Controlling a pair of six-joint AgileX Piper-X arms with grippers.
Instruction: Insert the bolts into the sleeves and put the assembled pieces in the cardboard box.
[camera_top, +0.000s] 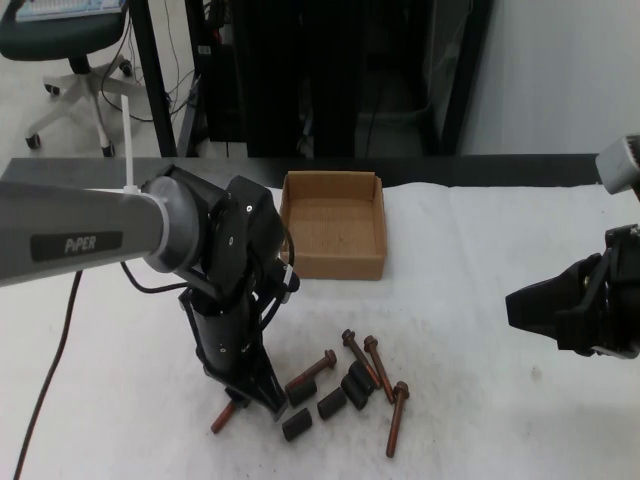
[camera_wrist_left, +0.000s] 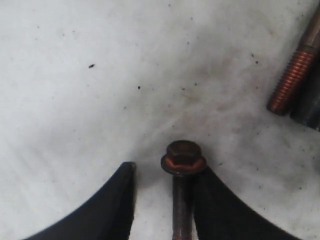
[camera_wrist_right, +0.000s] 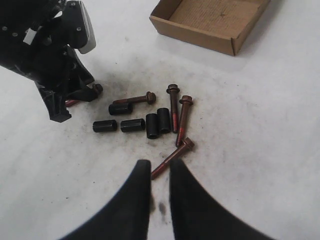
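Down at the left of the bench (camera_top: 480, 420), the left arm (camera_top: 230, 300) is hanging the left jaws low over one bolt (camera_wrist_left: 183, 165). Those jaws are sitting released and straddling it just under the head. One finger (camera_wrist_left: 225, 215) is touching the shank, the other (camera_wrist_left: 105, 210) is standing off. The right arm (camera_top: 580, 300) is hovering the right jaws well apart, narrowly parted and grasping nothing. The other bolts (camera_wrist_right: 172, 107) and the sleeves (camera_wrist_right: 105, 126) are lying loose near the left jaws. The cardboard box (camera_top: 333, 262) is sitting behind them with nothing assembled in it.

Risks, as a judgement:
- The bolt is sitting off-centre, so closing is likely shoving or rolling it first and clamping it skewed, which is bad for lining up with a sleeve bore.
- The nearest sleeve (camera_top: 297, 425) is lying just beside the jaws and could get knocked.

Hard to make out:
- The shank's far end is running out of the left wrist view.
- The arm is covering the bolt's head in the high view.
- Another bolt (camera_wrist_right: 135, 98) is meeting a sleeve (camera_wrist_right: 120, 108), and whether it is inserted or only touching, cannot tell.
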